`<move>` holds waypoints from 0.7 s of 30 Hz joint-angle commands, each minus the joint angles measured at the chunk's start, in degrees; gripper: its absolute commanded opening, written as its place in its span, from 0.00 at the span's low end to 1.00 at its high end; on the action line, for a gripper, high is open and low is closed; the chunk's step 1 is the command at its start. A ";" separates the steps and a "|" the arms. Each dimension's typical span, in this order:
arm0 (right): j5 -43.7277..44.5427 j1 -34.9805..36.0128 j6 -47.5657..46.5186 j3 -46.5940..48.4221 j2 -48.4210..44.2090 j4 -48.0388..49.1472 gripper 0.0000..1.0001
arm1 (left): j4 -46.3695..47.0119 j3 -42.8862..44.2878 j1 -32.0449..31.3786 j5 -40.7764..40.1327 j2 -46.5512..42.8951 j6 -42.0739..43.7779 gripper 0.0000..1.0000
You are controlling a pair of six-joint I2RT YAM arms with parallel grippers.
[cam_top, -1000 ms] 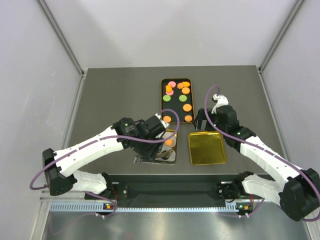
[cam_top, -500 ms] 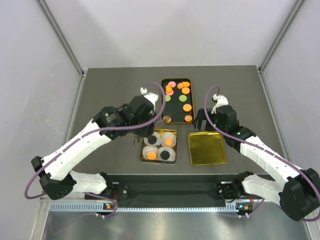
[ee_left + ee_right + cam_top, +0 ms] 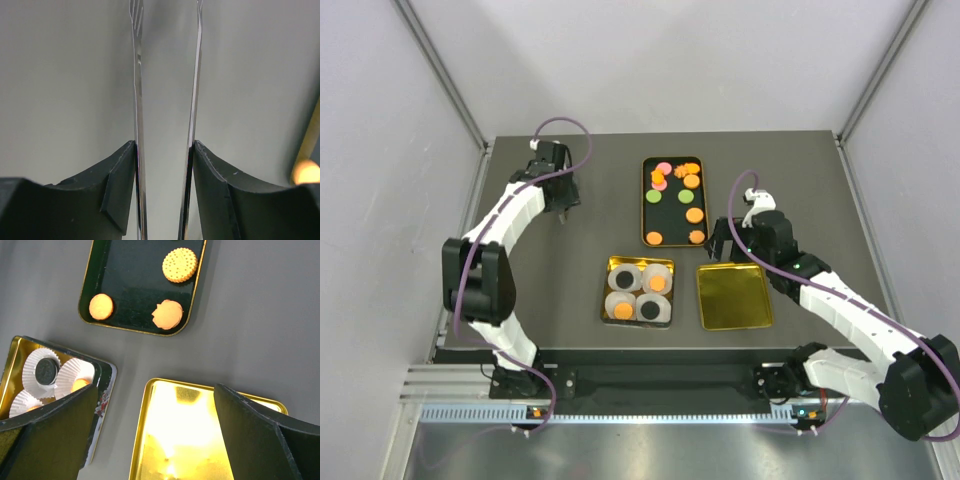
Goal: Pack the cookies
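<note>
Round cookies [image 3: 694, 215] are laid flat. Tongs [image 3: 136, 125] are clamped in the left gripper [image 3: 165, 147], since swung leftward; the right gripper [image 3: 155, 390] is held agape, empty.

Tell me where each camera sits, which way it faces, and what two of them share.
Top: above and behind the bases, looking down on the table; left arm and right arm show.
Left wrist: on the left arm, looking along tongs pinched in the left gripper toward table.
Right wrist: on the right arm, looking down past the open right gripper at tray, tin, lid.
Shared: top and right wrist both show tray, tin, lid.
</note>
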 commanded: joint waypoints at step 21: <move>-0.80 -0.35 -0.44 2.21 -1.18 1.59 1.00 | 5.62 4.36 7.05 0.31 12.49 0.36 0.89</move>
